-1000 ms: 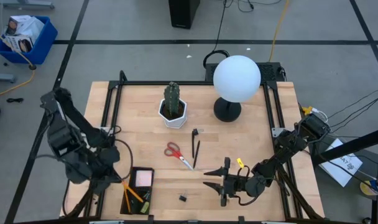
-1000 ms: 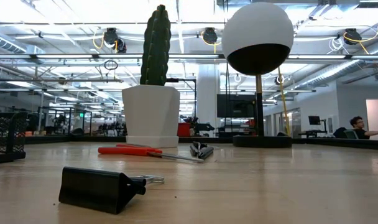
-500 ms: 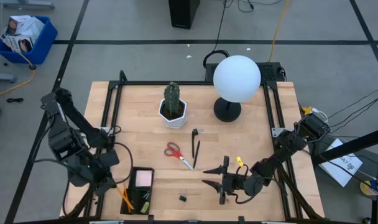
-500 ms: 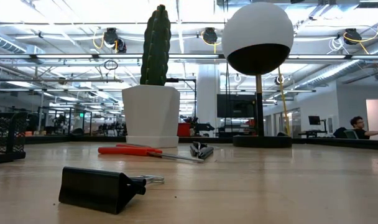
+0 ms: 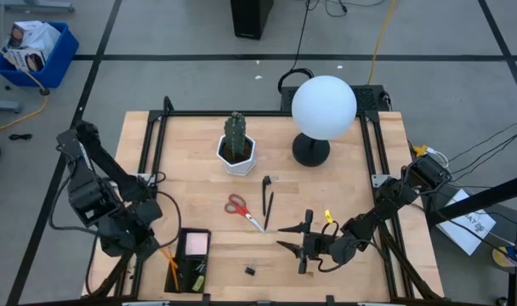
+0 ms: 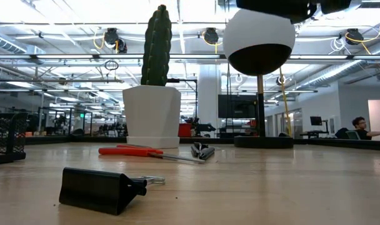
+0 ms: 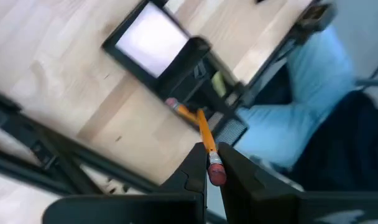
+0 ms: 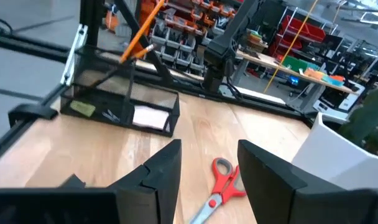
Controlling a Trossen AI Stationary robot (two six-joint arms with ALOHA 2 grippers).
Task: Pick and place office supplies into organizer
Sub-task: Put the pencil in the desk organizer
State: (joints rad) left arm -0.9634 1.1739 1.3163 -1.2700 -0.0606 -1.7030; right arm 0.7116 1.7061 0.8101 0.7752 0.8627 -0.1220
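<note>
Organizer (image 5: 188, 259) sits at the table's near-left edge, with a pink sticky-note pad (image 5: 196, 245) in 1 compartment. Over the last second the left gripper (image 7: 209, 168), clenched on the eraser end of an orange pencil (image 7: 204, 138), has eased down toward the tray; the pencil tip is at a compartment mouth, so this placement looks nearly done, with release to follow. Toward the middle lie red-handled scissors (image 5: 240, 208), 2 dark pens (image 5: 267, 200) and a black binder clip (image 5: 250, 271), all unplaced. On the right, the right gripper (image 5: 291, 238) has crept toward the scissors, fingers spread, holding nothing.
</note>
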